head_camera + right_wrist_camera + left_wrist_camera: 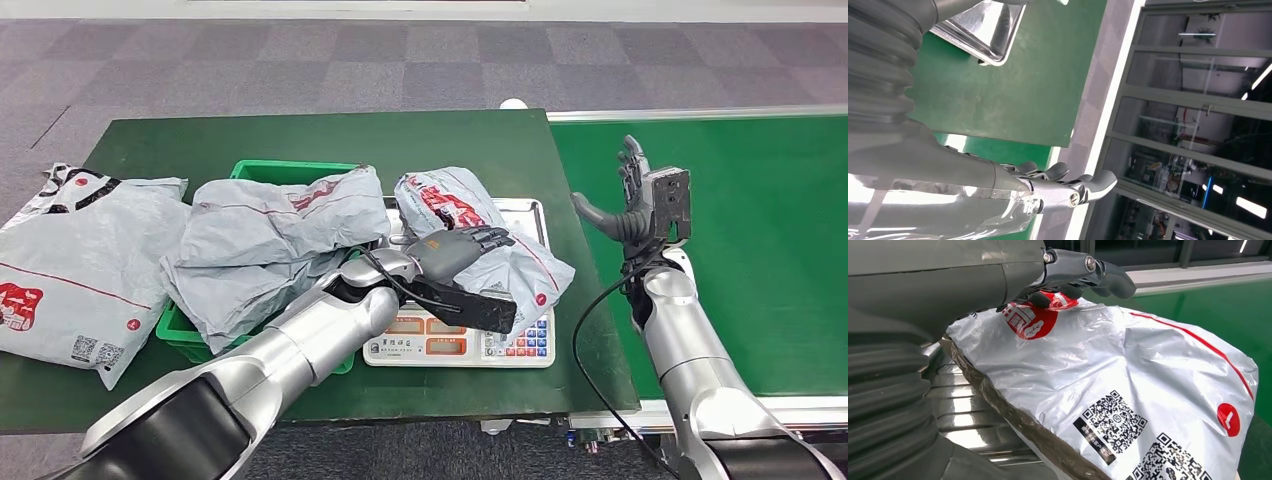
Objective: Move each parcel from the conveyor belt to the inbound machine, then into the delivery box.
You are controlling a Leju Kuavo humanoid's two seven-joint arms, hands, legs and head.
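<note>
My left arm fills the near foreground of the head view, reaching forward and right so that my left hand (462,247) lies on top of the grey parcel (500,250) on the inbound machine (530,215), a steel-topped scale. In the left wrist view my fingers (1098,277) curl down onto the crumpled plastic beside a round red logo; whether they grip it or only rest on it I cannot tell.

The parcel's long axis runs from far left to near right, its near-right corner hanging past the steel platform towards the conveyor. A thin red line runs along its length, white writing on the red patch is too creased to read, and two black QR codes with a small red disc sit near its lower end. The machine's near face carries orange displays and a coloured keypad (520,342), their writing too small to read.

Left of the machine, another grey parcel (270,245) is heaped in the green delivery box (290,170), and a third bag (75,265) lies at the far left.

My right hand (640,205) is raised over the green conveyor belt (760,240), fingers spread, holding nothing.

Everything rests on a dark green table (300,135); beyond it is grey chequered carpet (300,60), and the right wrist view shows glass partitions (1198,100).
</note>
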